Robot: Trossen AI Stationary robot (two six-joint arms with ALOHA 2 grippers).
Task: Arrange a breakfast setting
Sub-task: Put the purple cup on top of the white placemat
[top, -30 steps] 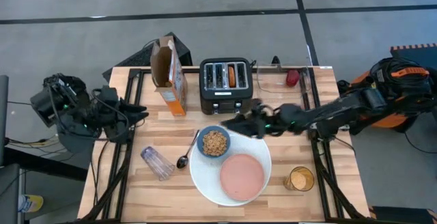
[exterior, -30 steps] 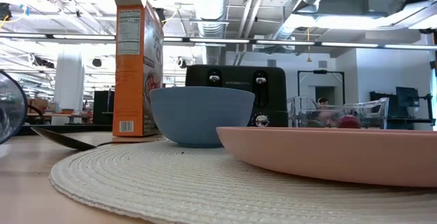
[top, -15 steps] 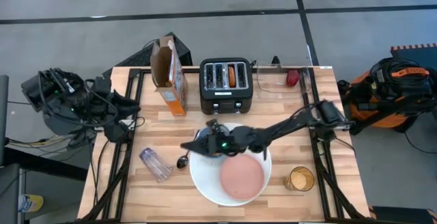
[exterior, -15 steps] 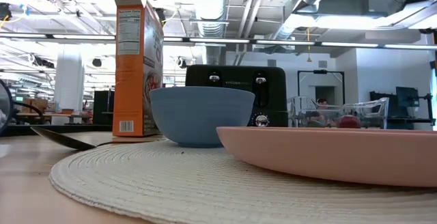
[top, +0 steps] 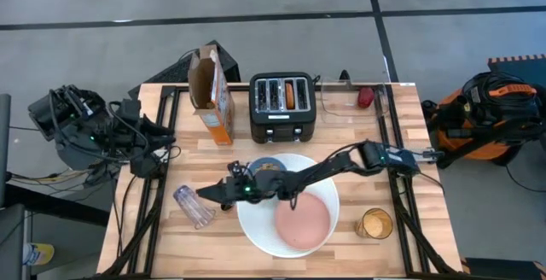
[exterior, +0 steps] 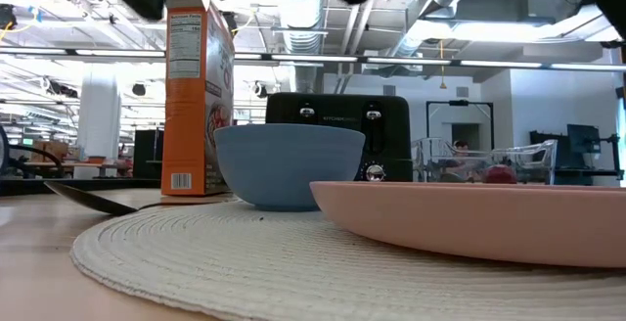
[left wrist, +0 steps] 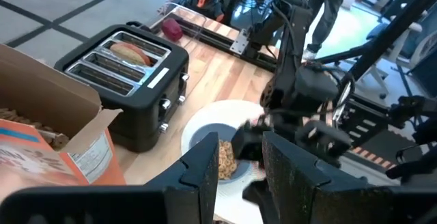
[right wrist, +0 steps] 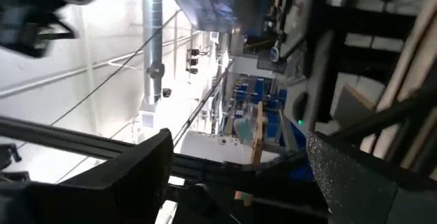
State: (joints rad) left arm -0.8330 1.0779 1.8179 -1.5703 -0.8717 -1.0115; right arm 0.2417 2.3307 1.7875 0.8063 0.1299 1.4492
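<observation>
My right arm reaches across the table from the right. Its gripper (top: 206,195) is open, above the table beside the clear purplish tumbler (top: 193,207), which lies on its side. In the right wrist view (right wrist: 235,162) its fingers stand wide apart with nothing between them. The arm hides the metal spoon from above, but it shows lying on the table in the low view (exterior: 88,199). The blue bowl (top: 267,166) of cereal and the pink saucer (top: 303,220) sit on the white plate (top: 256,224). Round bread (top: 291,94) stands in the toaster (top: 283,107). My left gripper (top: 165,139) waits open at the left edge.
The orange cereal box (top: 213,99) stands open at the far left, next to the toaster. An amber glass (top: 374,223) stands near the front right. A clear container (top: 354,99) with a red thing in it is at the far right. There is bare wood at the near left.
My right gripper has swept from near the toaster's front, over the bowl, toward the table's left and near edges, to above the spoon beside the tumbler. The arm now lies stretched over the plate's far part. My left arm has drawn back a little.
</observation>
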